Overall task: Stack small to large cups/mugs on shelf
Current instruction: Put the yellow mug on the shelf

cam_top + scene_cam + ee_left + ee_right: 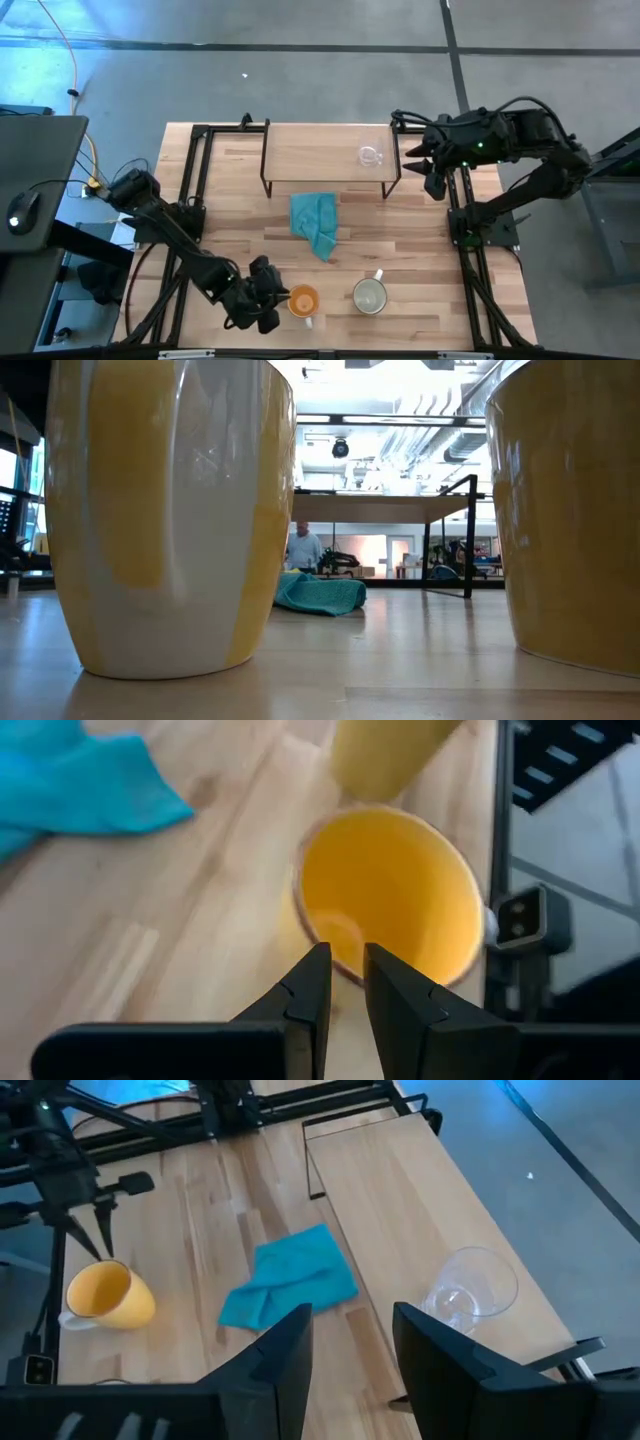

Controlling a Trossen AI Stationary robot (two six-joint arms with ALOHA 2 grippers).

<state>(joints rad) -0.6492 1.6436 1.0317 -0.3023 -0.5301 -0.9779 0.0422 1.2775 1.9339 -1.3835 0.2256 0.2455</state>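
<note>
The orange mug [303,300] [385,890] stands upright on the table near its near edge, white handle toward that edge. My left gripper [280,298] [345,970] hovers at its rim from the left, fingers a narrow gap apart; no touch shows. The cream-grey mug [370,295] stands to the right of the orange one. The clear glass cup [371,155] [470,1290] stands on the shelf [320,150] [420,1200], toward its right end. My right gripper [428,165] [350,1330] is open, off the shelf's right end, touching nothing.
A crumpled teal cloth [315,225] [290,1285] lies on the table in front of the shelf. In the low view both mugs [170,510] [570,510] fill the foreground, with the shelf [400,508] behind. Black frame rails [195,190] run along both table sides. A person [303,548] is far off.
</note>
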